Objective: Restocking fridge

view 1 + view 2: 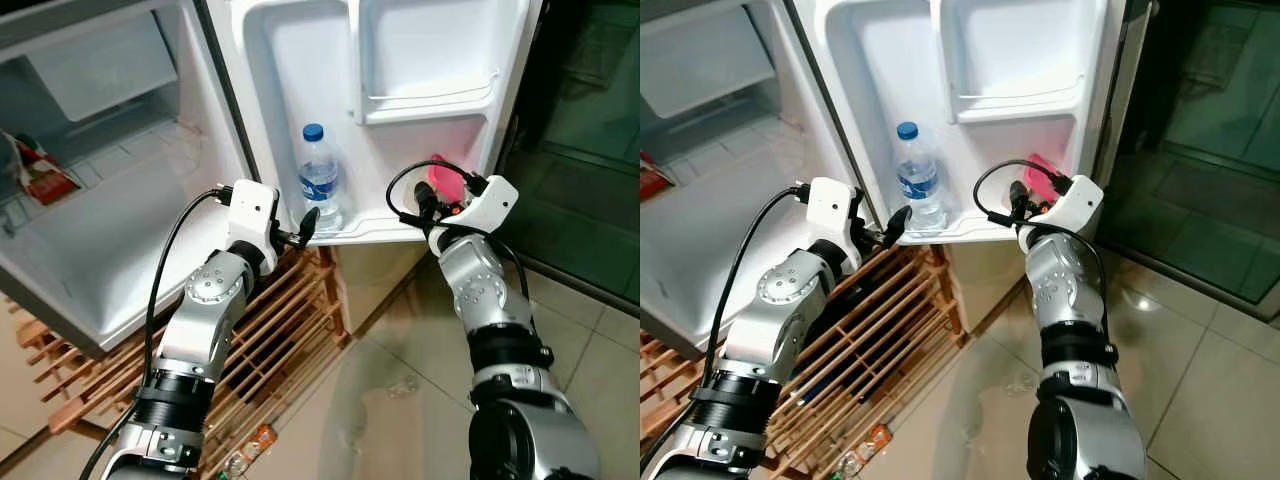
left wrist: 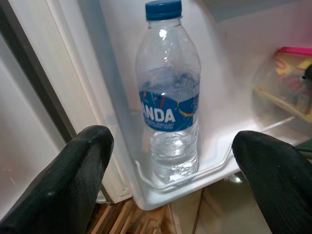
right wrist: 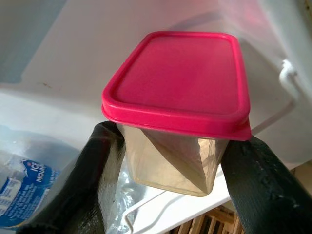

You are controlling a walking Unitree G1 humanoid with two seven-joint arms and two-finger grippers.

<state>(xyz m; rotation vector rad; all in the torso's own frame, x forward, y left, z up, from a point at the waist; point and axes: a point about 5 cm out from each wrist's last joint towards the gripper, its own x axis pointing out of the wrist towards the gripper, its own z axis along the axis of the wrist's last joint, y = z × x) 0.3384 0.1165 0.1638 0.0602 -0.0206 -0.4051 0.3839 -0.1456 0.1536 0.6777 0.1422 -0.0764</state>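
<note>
Right hand (image 3: pixel 168 165) fingers clamp a pink-lidded container (image 3: pixel 178 105) over the right end of the fridge door's bottom shelf (image 1: pixel 385 232). Left hand (image 2: pixel 170 195) spread wide, empty, just near of the water bottle (image 1: pixel 319 178) standing at the shelf's left end.

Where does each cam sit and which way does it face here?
Left eye and right eye: head stereo pair, looking forward and down at the open fridge door shelf; both silver arms show.
Left wrist: on the left arm, looking along the open left gripper at the water bottle.
Right wrist: on the right arm, looking along the right gripper holding the pink-lidded container.
Shared: bottle and container appear in all views.
</note>
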